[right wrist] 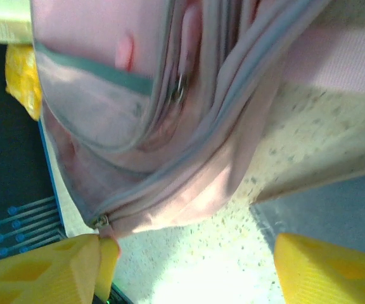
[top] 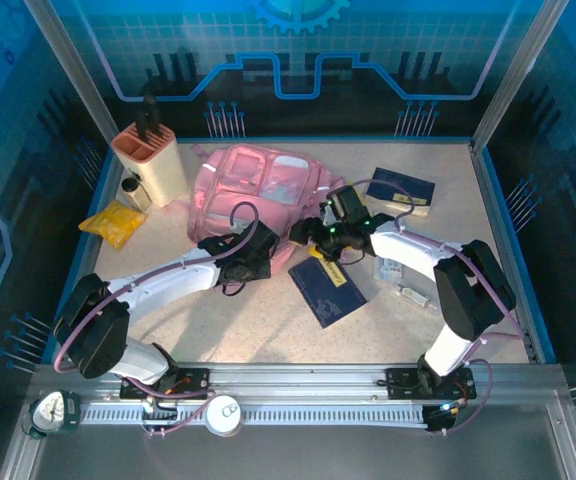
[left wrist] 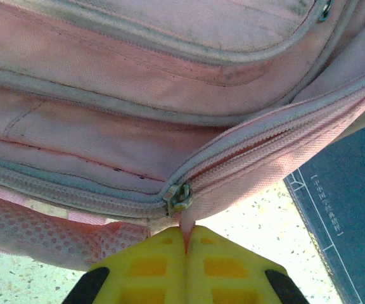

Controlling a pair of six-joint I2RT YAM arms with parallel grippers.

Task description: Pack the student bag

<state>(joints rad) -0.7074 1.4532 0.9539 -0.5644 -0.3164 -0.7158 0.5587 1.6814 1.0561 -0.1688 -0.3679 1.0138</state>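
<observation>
The student bag [top: 258, 185], a large soft pink backpack, lies flat in the middle of the table. My left gripper [top: 259, 250] is at its near edge. In the left wrist view this gripper [left wrist: 187, 235] is shut on the pink zipper pull tab [left wrist: 186, 221], which hangs from a metal slider [left wrist: 179, 197] on the bag [left wrist: 170, 114]. My right gripper [top: 314, 235] is at the bag's near right corner. Its yellow fingers [right wrist: 325, 269] stand wide apart over bare table, and the right gripper [right wrist: 195, 256] holds nothing. A zipper slider [right wrist: 100, 220] on the bag [right wrist: 170, 126] sits just by its left finger.
A dark blue book [top: 326, 287] lies right of the grippers, close to the bag. A second blue book [top: 400, 186] lies at the back right. A peach pen holder [top: 151, 160] and a yellow packet [top: 113, 222] are at the left. Small items [top: 400, 272] lie at the right.
</observation>
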